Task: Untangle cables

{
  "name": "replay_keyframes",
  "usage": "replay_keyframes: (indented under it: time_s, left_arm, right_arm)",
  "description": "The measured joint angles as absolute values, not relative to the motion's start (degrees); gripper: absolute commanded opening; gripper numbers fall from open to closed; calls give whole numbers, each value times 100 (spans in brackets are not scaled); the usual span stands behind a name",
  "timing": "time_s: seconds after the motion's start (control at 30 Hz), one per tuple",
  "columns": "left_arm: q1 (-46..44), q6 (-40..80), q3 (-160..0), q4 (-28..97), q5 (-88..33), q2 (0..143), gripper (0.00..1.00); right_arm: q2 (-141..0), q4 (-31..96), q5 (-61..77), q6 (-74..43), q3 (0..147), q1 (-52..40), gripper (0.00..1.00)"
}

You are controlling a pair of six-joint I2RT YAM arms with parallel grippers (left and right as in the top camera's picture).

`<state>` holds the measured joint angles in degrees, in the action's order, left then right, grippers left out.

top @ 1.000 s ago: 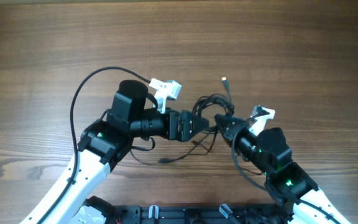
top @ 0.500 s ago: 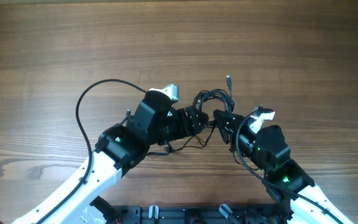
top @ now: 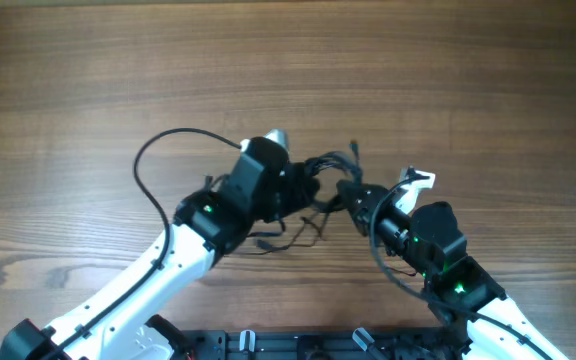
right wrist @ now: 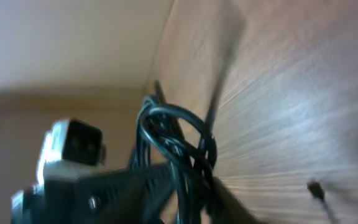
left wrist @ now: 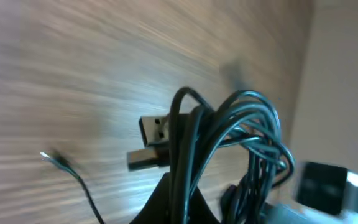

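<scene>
The cables (top: 330,165) are a small knot of thin dark wires between my two grippers at mid-table. My left gripper (top: 306,188) reaches in from the left and is shut on several strands. In the left wrist view those strands run up out of its closed tips (left wrist: 180,186) into loops (left wrist: 247,121), with a USB plug (left wrist: 155,129) sticking out left. My right gripper (top: 346,196) meets the knot from the right. Its view is blurred: the fingers (right wrist: 188,186) stand apart, with strands of the looped bundle (right wrist: 173,134) still running between them.
Loose wire tails hang below the knot (top: 288,235), and one thin end lies on the wood (left wrist: 55,158). The left arm's thicker black cable (top: 153,165) arcs over the table to the left. A black rail (top: 298,345) runs along the front edge.
My left arm moved down and turned at the knot and its gripper went from open to shut on the strands. The right gripper's fingers have come apart. The bundle shifted slightly left.
</scene>
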<state>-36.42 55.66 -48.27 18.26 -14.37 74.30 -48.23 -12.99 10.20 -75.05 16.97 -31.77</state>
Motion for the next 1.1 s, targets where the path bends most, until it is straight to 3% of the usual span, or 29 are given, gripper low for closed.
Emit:
replay_keyframes:
  time_s: [0.07,0.17,0.3,0.4,0.6,0.63,0.67,0.7,0.73,0.77,0.83,0.87,1.1]
  left_arm:
    - [-3347,5092,-4825,1935,-1420,7334,4]
    - [-2867,4088,-4825,1953,-1422,6829,4]
    - [-2676,3277,-4827,1933,-1682,6254,4]
    - [-2670,2685,-4827,2093,-2582,6230,4]
    - [-2672,2084,-4825,2353,-3879,6423,4]
    - [-2672,2053,-4825,2211,-4104,6464,4]
    - [-2672,2023,-4825,2049,-4342,6497,4]
    - [-2672,1994,-4825,1925,-4711,6501,4]
    - [-2672,1988,-4825,1955,-4884,6501,10]
    - [-2672,1977,-4827,2045,-4945,6501,25]
    - [-2665,1938,-4827,2187,-4989,6506,43]
    - [-2663,1962,-4827,2261,-5050,6510,49]
    - [-2665,1957,-4827,2530,-5052,6510,52]
  right_arm:
    - [-4816,-1199,1070,-6578,1697,-3177,81]
    - [-4637,-1142,1116,-5457,1697,-3177,92]
    - [-4335,-1184,1155,-4733,1697,-3177,92]
    - [-4305,-1446,1223,-4525,1697,-3177,90]
    - [-4296,-1662,1916,-4217,1695,-3177,65]
    - [-4318,-1557,1970,-4158,1695,-3177,49]
    - [-4353,-1509,2014,-4110,1695,-3177,23]
    - [-4431,-1529,2097,-4047,1695,-3177,7]
    - [-4442,-1549,2097,-4066,1695,-3177,4]
    - [-4445,-1568,2088,-4134,1695,-3177,5]
    - [-4447,-1592,2049,-4399,1695,-3177,5]
    - [-4453,-1590,1992,-4582,1695,-3177,5]
    - [-4473,-1592,1599,-5680,1695,-3177,5]
